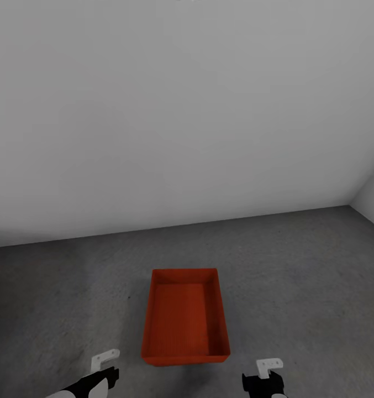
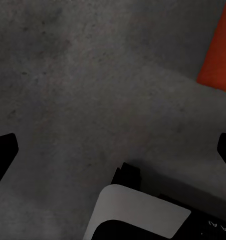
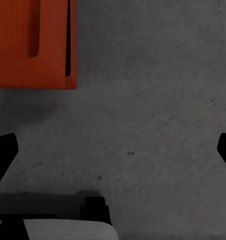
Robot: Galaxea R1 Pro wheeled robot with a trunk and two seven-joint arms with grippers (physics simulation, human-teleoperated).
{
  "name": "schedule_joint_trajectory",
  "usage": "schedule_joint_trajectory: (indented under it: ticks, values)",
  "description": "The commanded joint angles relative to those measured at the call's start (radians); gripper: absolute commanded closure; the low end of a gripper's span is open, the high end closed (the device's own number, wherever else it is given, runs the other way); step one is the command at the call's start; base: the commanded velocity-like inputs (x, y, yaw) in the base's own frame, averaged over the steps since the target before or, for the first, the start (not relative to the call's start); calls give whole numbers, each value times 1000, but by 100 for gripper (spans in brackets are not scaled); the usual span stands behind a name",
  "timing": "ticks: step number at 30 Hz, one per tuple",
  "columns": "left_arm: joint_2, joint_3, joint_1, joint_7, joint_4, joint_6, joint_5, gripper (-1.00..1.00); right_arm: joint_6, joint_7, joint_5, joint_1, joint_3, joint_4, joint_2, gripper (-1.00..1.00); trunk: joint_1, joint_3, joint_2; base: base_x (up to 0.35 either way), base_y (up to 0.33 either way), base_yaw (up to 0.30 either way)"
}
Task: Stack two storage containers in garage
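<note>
An orange-red open-top storage container (image 1: 185,318) stands upright and empty on the dark grey concrete floor (image 1: 70,287) of the garage, just ahead of me and between my arms. My left gripper (image 1: 98,378) hangs low to its near left and my right gripper (image 1: 267,378) to its near right, both apart from it. In the left wrist view the left gripper (image 2: 115,150) is open over bare floor, with a corner of the container (image 2: 219,55) at the edge. In the right wrist view the right gripper (image 3: 115,150) is open too, and the container's corner (image 3: 32,45) lies beyond it.
A plain white-grey wall (image 1: 181,110) rises a short way behind the container. It meets a second wall at a corner on the far right (image 1: 369,193). Speckled concrete stretches to either side of the container.
</note>
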Motion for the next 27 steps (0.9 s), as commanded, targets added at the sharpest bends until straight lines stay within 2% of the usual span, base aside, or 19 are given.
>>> schedule_joint_trajectory:
  ticks: [1,15,27]
  values:
    - [0,0,0,2,0,-1,5,-100,-3,-7,6,-1,5,3,1,-100,0,-1,-1,0,0,0]
    - [0,0,2,2,1,-1,6,-100,0,-7,9,-1,5,3,5,-100,0,-1,-1,-13,0,0]
    - [0,0,3,2,1,0,8,-100,0,-9,9,-1,5,3,6,-100,0,-1,-1,-278,0,0]
